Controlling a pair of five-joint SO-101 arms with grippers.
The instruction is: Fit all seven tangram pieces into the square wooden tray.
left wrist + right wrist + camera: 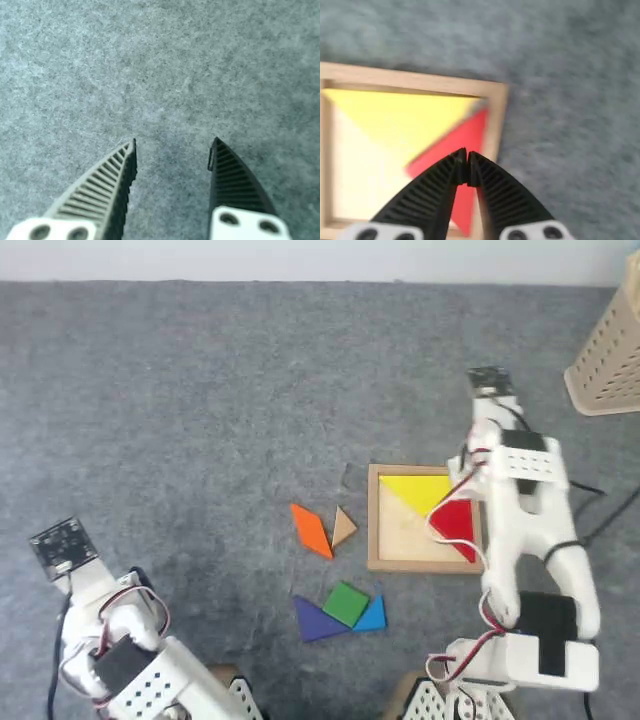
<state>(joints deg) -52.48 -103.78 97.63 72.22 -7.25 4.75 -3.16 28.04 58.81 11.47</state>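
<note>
DESK: Start at the right claw. What is it doing?

PHOTOGRAPHER: The right claw (466, 156) hangs clenched, tip pressed to tip, directly above the red triangle (467, 131) in the tray (420, 82).

DESK: And how does the red triangle lie?

PHOTOGRAPHER: It sits inside the tray against the wall on the right arm's side. One long edge meets the yellow triangle (405, 112), which takes up the far side of the tray. Pale bare wood shows across the rest of the tray floor.

DESK: The other claw?

PHOTOGRAPHER: The left claw (173, 145) is released, its ribbed fingers spread wide over bare grey mat (160, 60). That arm sits at the near left of the table, well apart from the tray.

DESK: Where are the remaining pieces?

PHOTOGRAPHER: Five lie on the mat to the tray's left. The orange piece (311, 529) and the tan triangle (343, 526) touch each other, the tan one just beside the tray's outer wall. Nearer the arms, the green square (346, 603) rests between the purple triangle (316, 620) and the blue triangle (372, 616), all three touching.

DESK: Anything else on the table?

PHOTOGRAPHER: A beige basket (610, 350) stands at the far right edge, well apart from the tray.
</note>
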